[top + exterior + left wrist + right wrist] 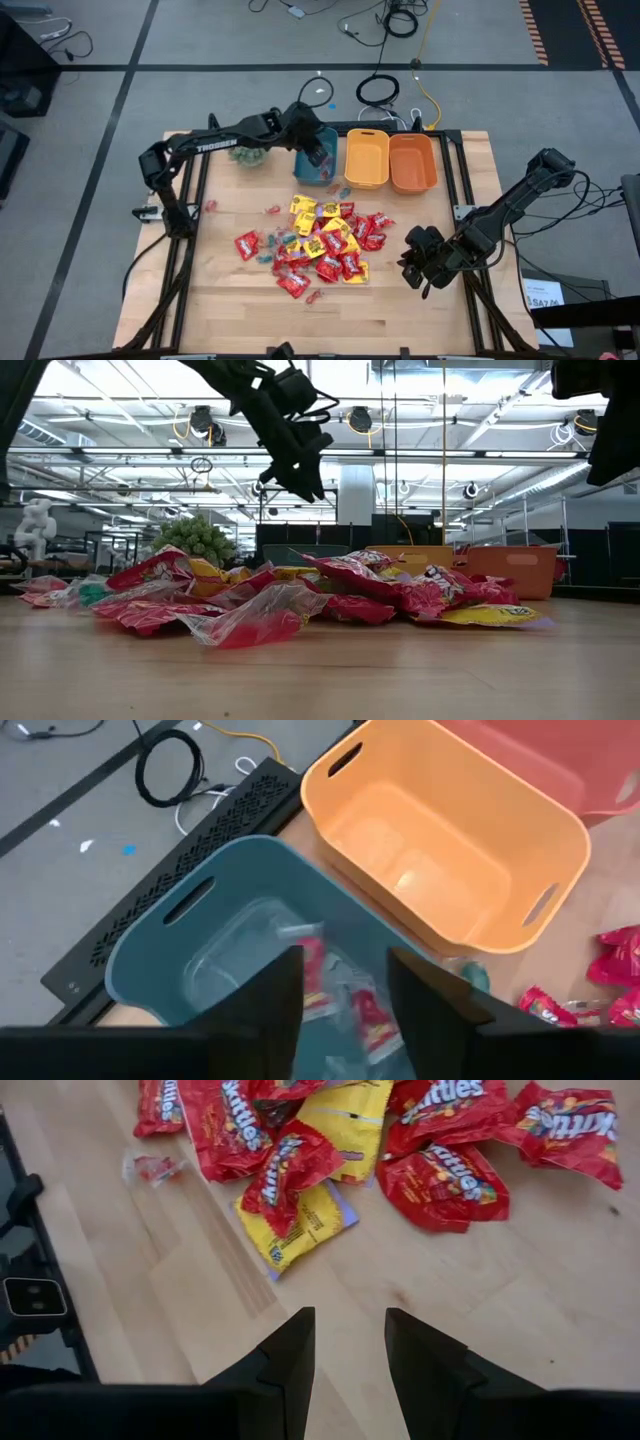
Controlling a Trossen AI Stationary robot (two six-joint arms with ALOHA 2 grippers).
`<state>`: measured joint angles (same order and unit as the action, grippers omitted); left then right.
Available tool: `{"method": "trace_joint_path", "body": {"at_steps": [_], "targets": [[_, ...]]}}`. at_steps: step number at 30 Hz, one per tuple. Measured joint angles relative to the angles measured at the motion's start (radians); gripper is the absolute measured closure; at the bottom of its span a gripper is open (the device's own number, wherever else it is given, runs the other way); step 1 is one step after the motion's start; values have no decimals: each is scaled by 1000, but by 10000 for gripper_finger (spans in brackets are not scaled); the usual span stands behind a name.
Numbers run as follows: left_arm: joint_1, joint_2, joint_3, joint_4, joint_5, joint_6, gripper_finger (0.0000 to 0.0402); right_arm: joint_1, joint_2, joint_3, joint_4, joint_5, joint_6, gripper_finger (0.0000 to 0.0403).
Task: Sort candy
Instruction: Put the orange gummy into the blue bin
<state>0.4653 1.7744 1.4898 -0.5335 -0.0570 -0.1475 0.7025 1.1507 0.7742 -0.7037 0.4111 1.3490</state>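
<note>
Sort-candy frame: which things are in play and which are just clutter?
In play:
- pile of shiny red and yellow candy packets mid-table
- teal plastic bin, a few wrapped pieces inside; left gripper open above it
- yellow plastic bin, empty
- orange plastic bin
- right gripper, empty, over bare wood beside the pile

Lying about:
- small green spiky plant
- coiled black cables on the floor

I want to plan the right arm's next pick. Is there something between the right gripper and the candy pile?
Nothing visible. The right gripper hovers over bare table beside the candy pile, its jaws parted and empty; only open wood lies between them.
</note>
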Motion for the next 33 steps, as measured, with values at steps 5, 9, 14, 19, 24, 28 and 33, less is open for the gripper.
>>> {"method": "trace_joint_path", "body": {"at_steps": [5,9,14,19,24,28,33], "targets": [[0,-10,0,-17,0,13,220,0,0,0,-3,2,-4,289],[1,-42,0,-67,0,32,218,0,0,0,-6,2,-10,289],[-7,-140,-2,-164,0,24,217,0,0,0,-11,3,-10,289],[-23,-322,-66,-308,-36,-47,217,0,0,0,-11,8,-10,289],[-77,-570,-225,-466,-157,-250,217,0,0,0,-13,8,-27,289],[-144,-755,-367,-590,-162,-484,217,0,0,0,-12,8,-29,289],[-189,-897,-543,-717,-200,-747,217,0,0,0,-12,8,-43,289]]}}
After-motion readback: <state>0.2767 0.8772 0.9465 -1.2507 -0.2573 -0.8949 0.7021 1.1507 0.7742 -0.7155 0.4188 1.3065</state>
